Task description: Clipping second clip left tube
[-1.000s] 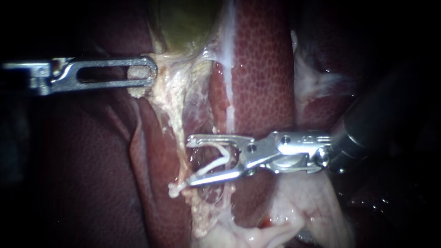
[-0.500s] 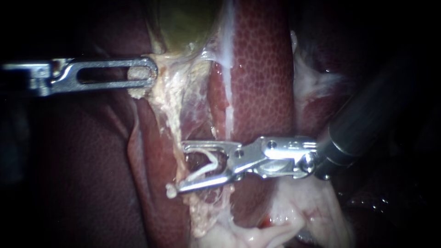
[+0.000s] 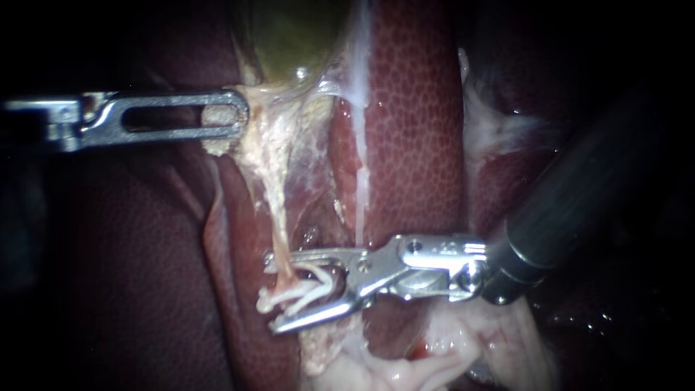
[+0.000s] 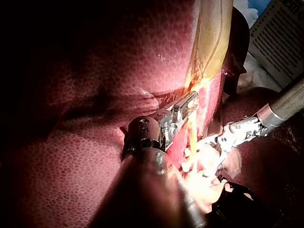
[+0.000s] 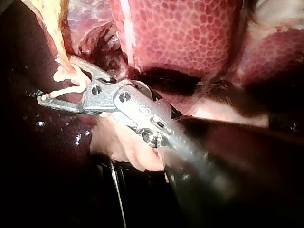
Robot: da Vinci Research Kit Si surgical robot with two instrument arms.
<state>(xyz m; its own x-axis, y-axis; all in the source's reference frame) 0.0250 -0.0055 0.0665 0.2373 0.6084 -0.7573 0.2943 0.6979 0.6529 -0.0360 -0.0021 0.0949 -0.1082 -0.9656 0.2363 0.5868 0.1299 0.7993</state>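
Observation:
My left instrument (image 3: pixel 235 116) comes in level from the left. Its slotted jaws are shut on pale tissue at the lower end of the greenish gallbladder (image 3: pixel 289 36), holding it out to the left. From there a thin pale tube (image 3: pixel 279 217) runs down. My right instrument (image 3: pixel 271 293) reaches in from the right, and its jaws stand apart around a white clip (image 3: pixel 308 289) that touches both. The tube passes between these jaws, inside the clip's legs. In the right wrist view the clip (image 5: pixel 71 88) lies between the jaws (image 5: pixel 57 80) under the tube (image 5: pixel 54 28).
Mottled red liver (image 3: pixel 413 108) lies behind and to the right, with darker liver (image 3: pixel 130 275) on the left. Pale fatty tissue (image 3: pixel 463 347) bunches below the right instrument's shaft. In the left wrist view both instruments (image 4: pixel 190 102) (image 4: pixel 213 152) sit close together at the tube.
My right instrument has moved left and down with the clip, so its jaws now straddle the tube. The left instrument has not moved.

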